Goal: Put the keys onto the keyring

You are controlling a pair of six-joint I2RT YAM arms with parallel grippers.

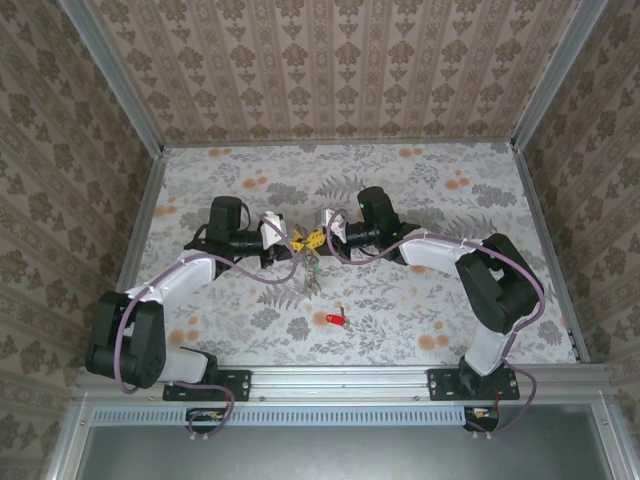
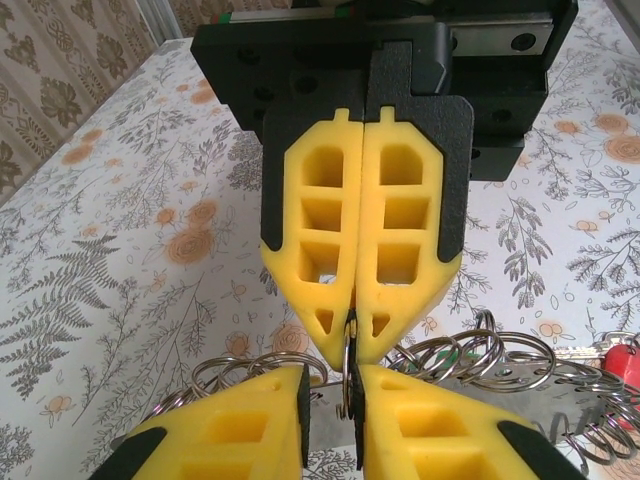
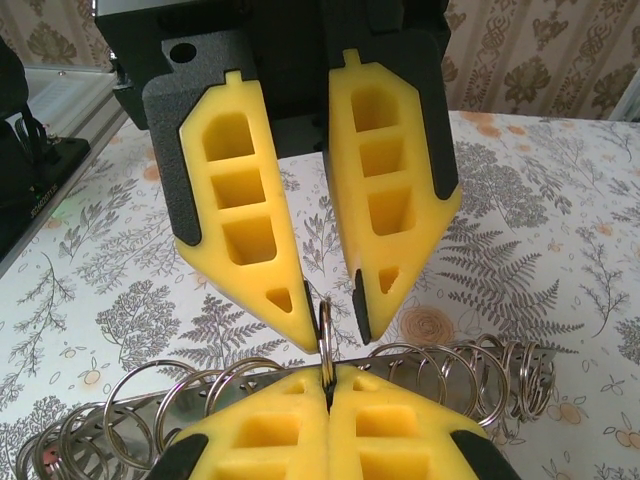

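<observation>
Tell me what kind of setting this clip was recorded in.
Likely a staged robot test cell, not a home: patterned wall panels box in a floral table, with a metal rail holding two arm bases.
</observation>
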